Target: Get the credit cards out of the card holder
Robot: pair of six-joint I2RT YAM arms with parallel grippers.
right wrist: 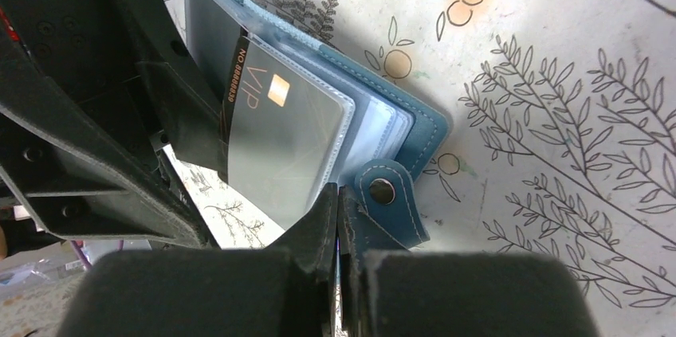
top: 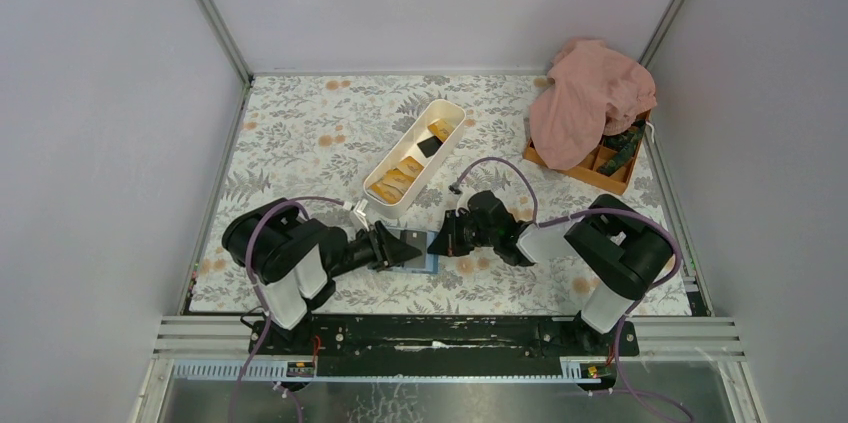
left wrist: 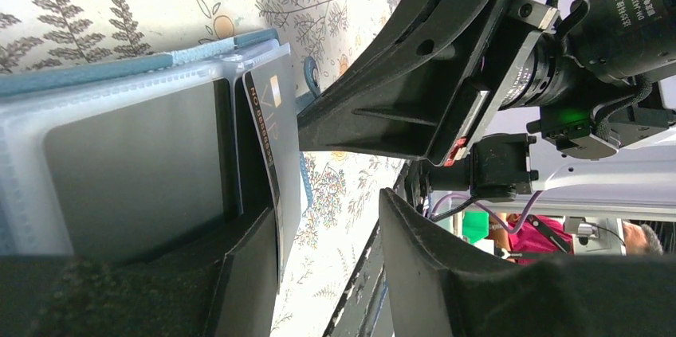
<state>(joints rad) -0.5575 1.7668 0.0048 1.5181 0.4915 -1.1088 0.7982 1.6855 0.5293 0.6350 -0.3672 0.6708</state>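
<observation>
Jaws on the right gripper [right wrist: 339,208] are sitting fully closed, apparently pinching the thin edge of the small flat blue folding card holder [right wrist: 414,126] right by its blue snap tab [right wrist: 383,193]. It looks to be acting as an anchor so the case isn't sliding when a card gets pulled. The holder is lying open on the floral tablecloth [top: 300,133] near the front edge, between the two grippers, with its clear plastic sleeves [right wrist: 375,118] fanning up.

Facing it from the other side, the left gripper [left wrist: 327,217] is holding its jaws parted about halfway and gripping nothing. One finger [left wrist: 247,273] is lying along the thin black VIP credit card [right wrist: 236,82], which is poking partway out of the top sleeve. The other finger is standing clear, tablecloth showing in the gap. My read: it's lining up to straddle the exposed card edge before closing.

Just beyond, the long white oblong plastic tray [top: 385,205] is holding several orange-yellow cards [top: 398,178] and a black card [top: 430,146], so it's serving as the drop-off. The job is looking partly done, with at least this one card remaining. Risk: the sleeve getting pinched along with the card.
</observation>
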